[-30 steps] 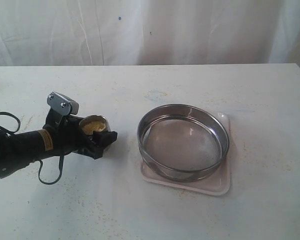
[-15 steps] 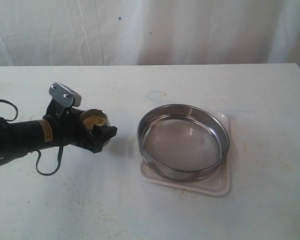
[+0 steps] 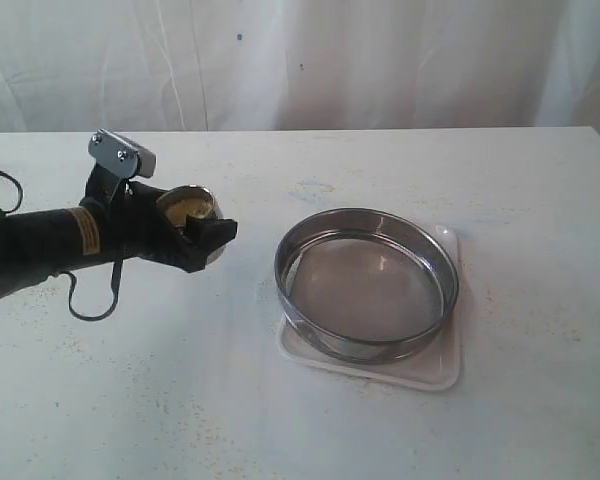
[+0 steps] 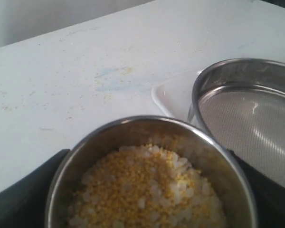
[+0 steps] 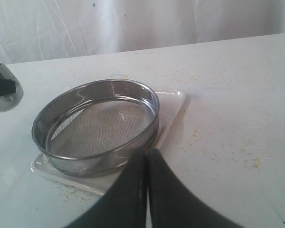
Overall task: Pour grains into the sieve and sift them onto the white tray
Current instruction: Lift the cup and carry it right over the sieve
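The left tool [image 3: 196, 233] pinched a cup [image 4: 147, 119] of grains [image 4: 147, 190] near the sieve [image 3: 366, 214] on the white tray [image 3: 420, 372]; the right tool [image 5: 146, 156] was pressed together.

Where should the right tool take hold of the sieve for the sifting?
Probably grip the sieve by its upright steel wall, on the side facing the right tool, one jaw inside, one outside. The wall stands tall and bare above the white tray, and the mesh is empty. The tool is shut, so it must open first.

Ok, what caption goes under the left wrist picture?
Steel cup of yellow grains held near the sieve on its white tray.
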